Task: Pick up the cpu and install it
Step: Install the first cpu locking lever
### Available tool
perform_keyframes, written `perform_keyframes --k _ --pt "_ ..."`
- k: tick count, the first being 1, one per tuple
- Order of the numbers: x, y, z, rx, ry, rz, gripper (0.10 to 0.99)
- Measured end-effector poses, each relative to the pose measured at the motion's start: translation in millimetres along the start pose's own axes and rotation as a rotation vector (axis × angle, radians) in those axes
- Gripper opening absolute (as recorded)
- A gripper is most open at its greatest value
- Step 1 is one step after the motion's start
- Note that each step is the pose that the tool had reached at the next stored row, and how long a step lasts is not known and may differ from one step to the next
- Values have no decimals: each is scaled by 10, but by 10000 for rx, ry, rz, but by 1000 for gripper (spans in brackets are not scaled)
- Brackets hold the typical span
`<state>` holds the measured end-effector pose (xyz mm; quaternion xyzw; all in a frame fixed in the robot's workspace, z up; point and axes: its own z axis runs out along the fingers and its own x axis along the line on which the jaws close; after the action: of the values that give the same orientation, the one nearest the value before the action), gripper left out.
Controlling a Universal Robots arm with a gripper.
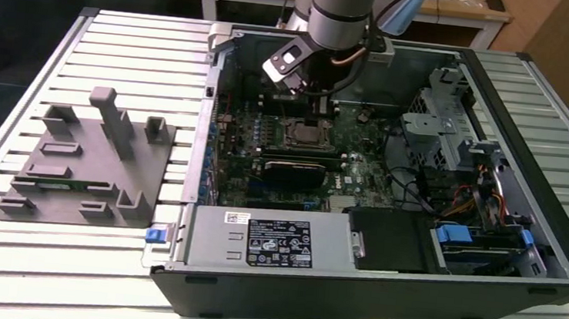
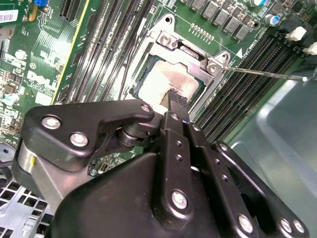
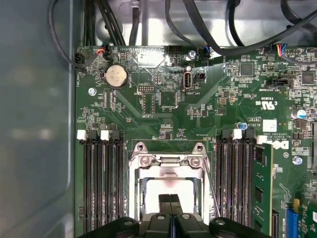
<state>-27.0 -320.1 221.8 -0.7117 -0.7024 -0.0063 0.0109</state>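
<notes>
Gripper point(image 2: 174, 99) linkage, black, sits nearest the lens in both wrist views. Its two fingers are pressed together pad to pad and taper to one narrow tip point(image 3: 171, 201). The tip is directly over the cpu point(image 2: 166, 79); I cannot tell whether it touches.

The cpu lies flat in its socket, pale top up, and shows in the first wrist view point(image 3: 168, 186) just past the fingertips. A metal socket frame point(image 3: 171, 159) surrounds it. A thin lever rod point(image 2: 267, 73) runs out from one corner of the frame across the memory slots point(image 3: 101, 183). Slots flank the socket on both sides, and a green memory strip point(image 3: 262, 183) stands in one of them.

In the exterior view the arm reaches down into the open computer case point(image 1: 497, 93), with the gripper point(image 1: 314, 119) over the motherboard point(image 1: 350, 173). The case lies on a slatted table point(image 1: 7, 259). A grey fixture point(image 1: 89, 158) sits beside the case, on the exterior view's left.
</notes>
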Motion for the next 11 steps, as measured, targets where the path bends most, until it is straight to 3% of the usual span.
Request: perform_keyframes --k 11 --pt "3 -1 -125 0 -1 0 106"
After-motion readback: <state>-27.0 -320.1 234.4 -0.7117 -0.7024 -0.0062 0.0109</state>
